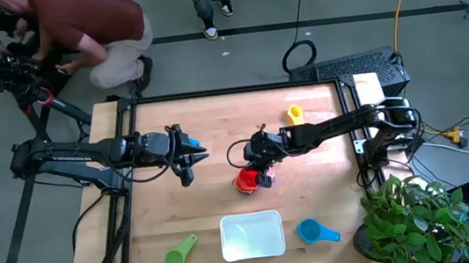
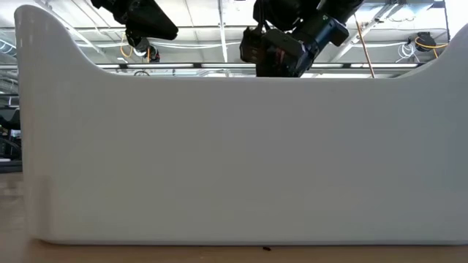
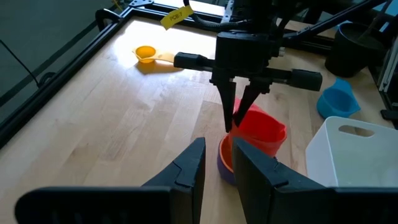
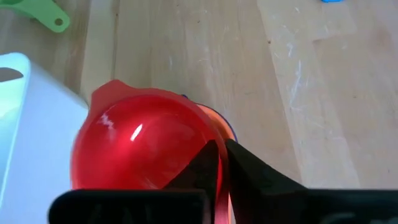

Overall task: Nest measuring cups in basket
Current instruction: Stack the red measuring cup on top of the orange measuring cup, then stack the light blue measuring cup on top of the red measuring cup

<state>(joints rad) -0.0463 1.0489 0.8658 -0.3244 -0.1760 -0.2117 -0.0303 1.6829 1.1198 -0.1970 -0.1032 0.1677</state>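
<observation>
My right gripper (image 1: 261,166) is shut on a red cup (image 3: 258,130) at mid-table. The red cup stands over an orange cup (image 3: 224,151) nested in a dark blue cup (image 3: 222,172). My left gripper (image 1: 192,165) hovers left of the stack, its fingers (image 3: 193,168) a little apart and empty. The white basket (image 1: 252,236) stands at the near edge, with a green cup (image 1: 180,253) to its left and a blue cup (image 1: 317,231) to its right. A yellow cup (image 1: 294,114) lies farther back. My right gripper pinches the red cup's wall at the rim (image 4: 219,163), one finger inside the bowl and one outside. The fingers (image 3: 229,112) point down from above. The cup is tilted, its bottom in the orange cup's mouth. I cannot tell whether it rests there.
The basket's white wall (image 2: 234,153) fills the low view. Bare wood lies between the stack and the basket. A person crouches beyond the table's far left corner (image 1: 90,33). A potted plant (image 1: 413,217) stands off the near right corner.
</observation>
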